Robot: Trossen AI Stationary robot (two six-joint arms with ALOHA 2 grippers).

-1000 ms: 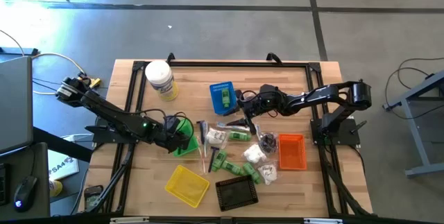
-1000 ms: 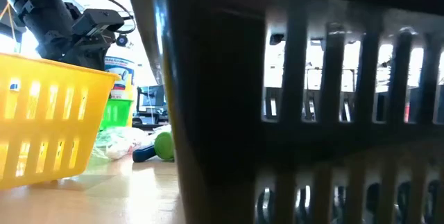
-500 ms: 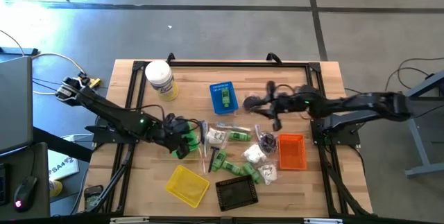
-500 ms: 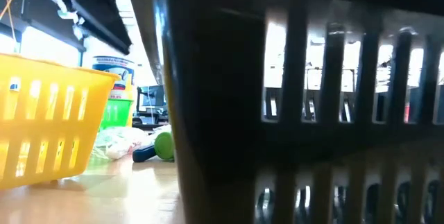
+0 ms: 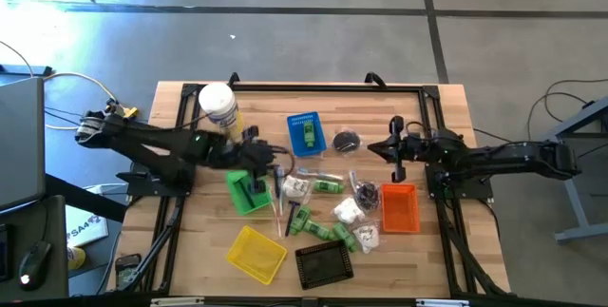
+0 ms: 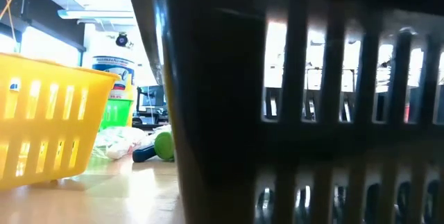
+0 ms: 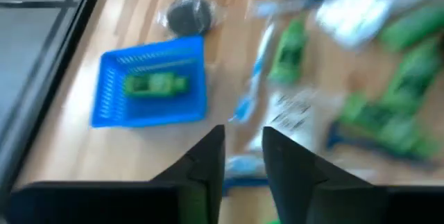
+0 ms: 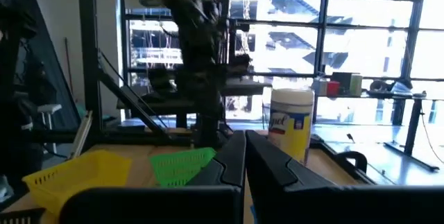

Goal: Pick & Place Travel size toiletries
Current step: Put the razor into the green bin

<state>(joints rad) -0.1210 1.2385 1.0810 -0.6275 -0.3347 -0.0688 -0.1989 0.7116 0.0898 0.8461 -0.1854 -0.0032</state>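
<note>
The toiletries lie in a heap mid-table: green bottles (image 5: 302, 220), white packets (image 5: 296, 186), thin sticks (image 5: 278, 207) and black pieces (image 5: 366, 193). One green bottle (image 5: 309, 134) lies in the blue basket (image 5: 296, 122). A round black piece (image 5: 348, 141) rests flat on the wood beside it. My left gripper (image 5: 268, 160) hovers between the green basket (image 5: 245, 193) and the blue one; its fingers (image 7: 208, 161) stand narrowly apart and the view is blurred. My right gripper (image 5: 391, 150) is shut and holds nothing, right of the round black piece.
A white jar with a yellow label (image 5: 218, 107) stands far left. The yellow basket (image 5: 255, 253) and black basket (image 5: 325, 264) sit at the near edge, the orange basket (image 5: 399, 207) at the right. The black basket (image 6: 291, 113) fills most of the low view.
My left gripper has left the green basket, rising toward the far edge and the blue basket; the basket now lies flat. My right gripper has drawn back from beside the blue basket toward the table's right edge. The round black piece lies where it was.
</note>
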